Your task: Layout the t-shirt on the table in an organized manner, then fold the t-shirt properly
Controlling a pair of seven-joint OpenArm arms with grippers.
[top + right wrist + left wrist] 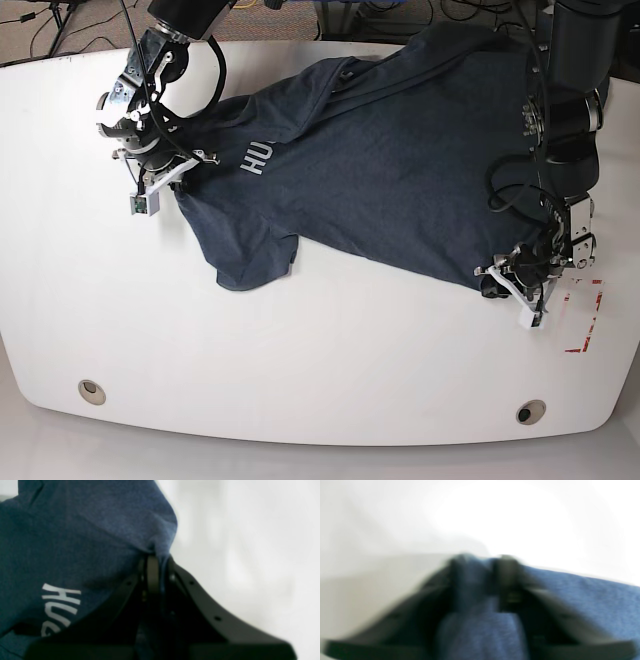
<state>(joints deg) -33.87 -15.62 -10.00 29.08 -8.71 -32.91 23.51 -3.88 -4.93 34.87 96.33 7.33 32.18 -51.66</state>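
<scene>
The dark blue t-shirt [400, 160] lies spread but rumpled across the back half of the white table [300, 350], with white lettering [257, 157] toward the left. At the shirt's left edge, my right gripper [187, 168] is shut on a pinch of cloth; up close its jaws [158, 557] clamp the fabric [87, 530] beside the lettering [60, 605]. My left gripper [497, 272] sits at the shirt's lower right corner. The blurred left wrist view shows its jaws [482, 560] closing on a fold of blue cloth [595, 600].
Two round metal grommets [91, 391] [530, 411] sit near the table's front edge. A red marking [585, 320] lies just right of the left gripper. Cables and floor show beyond the table's back edge. A sleeve [250, 265] sticks out toward the front.
</scene>
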